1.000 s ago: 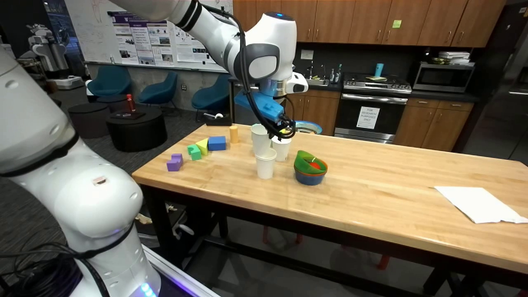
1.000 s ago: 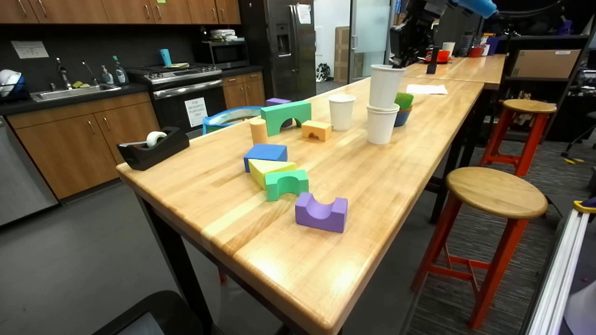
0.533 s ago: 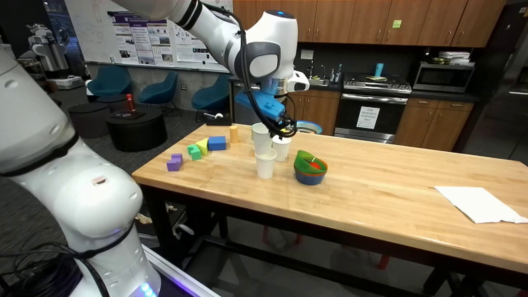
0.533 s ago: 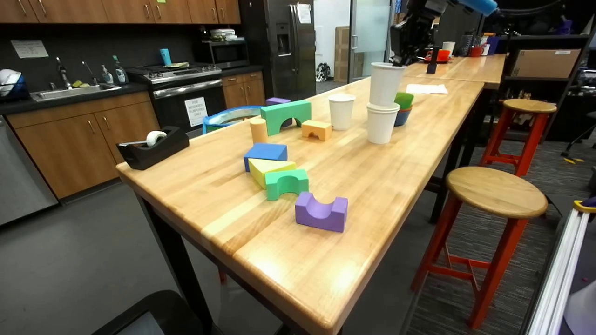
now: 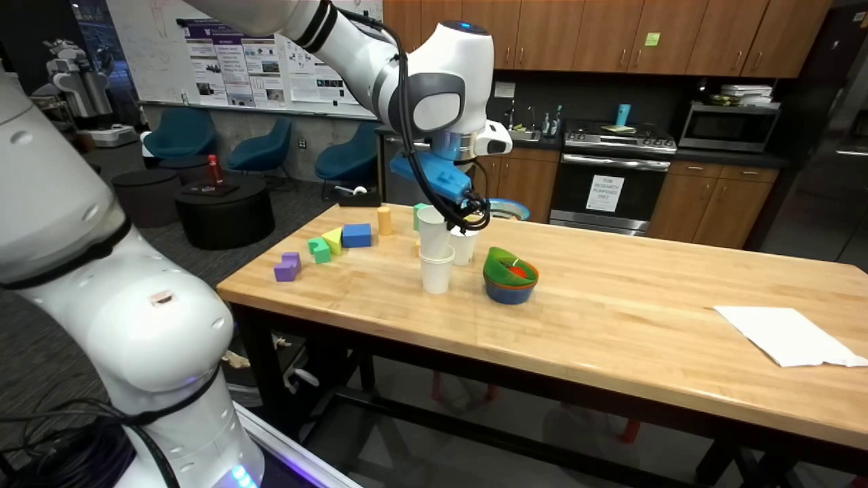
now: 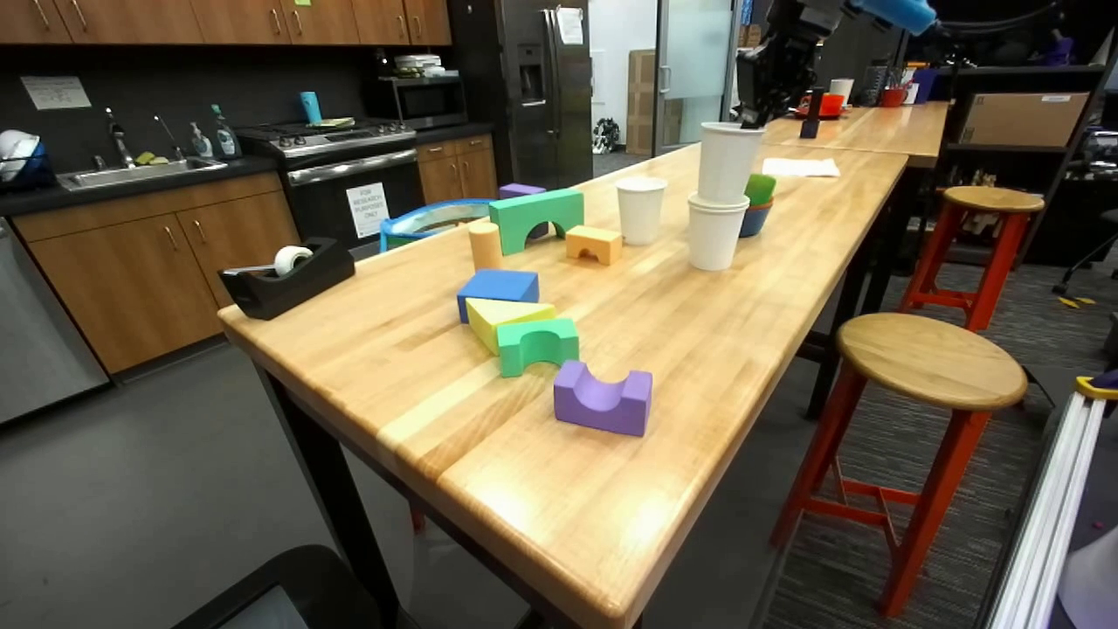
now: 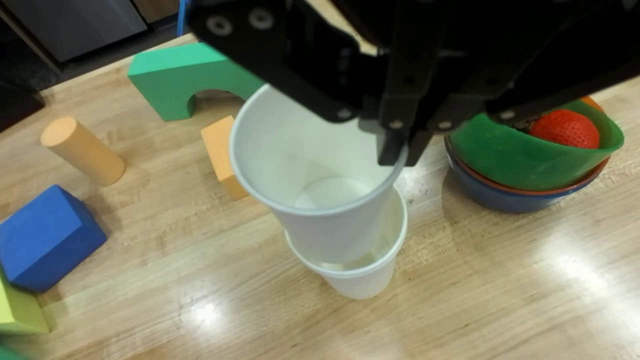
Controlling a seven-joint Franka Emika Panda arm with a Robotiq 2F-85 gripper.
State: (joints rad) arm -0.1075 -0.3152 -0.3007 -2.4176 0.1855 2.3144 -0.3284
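Note:
My gripper [image 7: 402, 156] is shut on the rim of a white paper cup [image 7: 320, 225], one finger inside the cup and one outside. The held cup is upright or slightly tilted and also shows in both exterior views [image 5: 432, 232] [image 6: 729, 164]. Its base is at the mouth of a lower white cup [image 7: 362, 286] that stands on the table [image 6: 714, 238]. Whether the base is inside that mouth or just above it I cannot tell. A third white cup [image 6: 640, 210] stands close by. Nested bowls, green [image 7: 530, 167] over blue [image 7: 492, 192], hold a strawberry [image 7: 567, 129] beside the gripper.
Blocks stand on the table: a green arch [image 6: 537, 214], orange arch [image 6: 594, 245], orange cylinder [image 6: 486, 246], blue block [image 6: 498, 293], yellow wedge [image 6: 507, 316], small green arch [image 6: 538, 342] and purple block [image 6: 603, 402]. A tape dispenser [image 6: 293, 284] sits at the corner. White paper [image 5: 786, 333] lies farther along.
The gripper and held cup rose slightly, then came down a little. They have shifted slightly to the right in both exterior views, more squarely over the lower cup. The other things have not moved.

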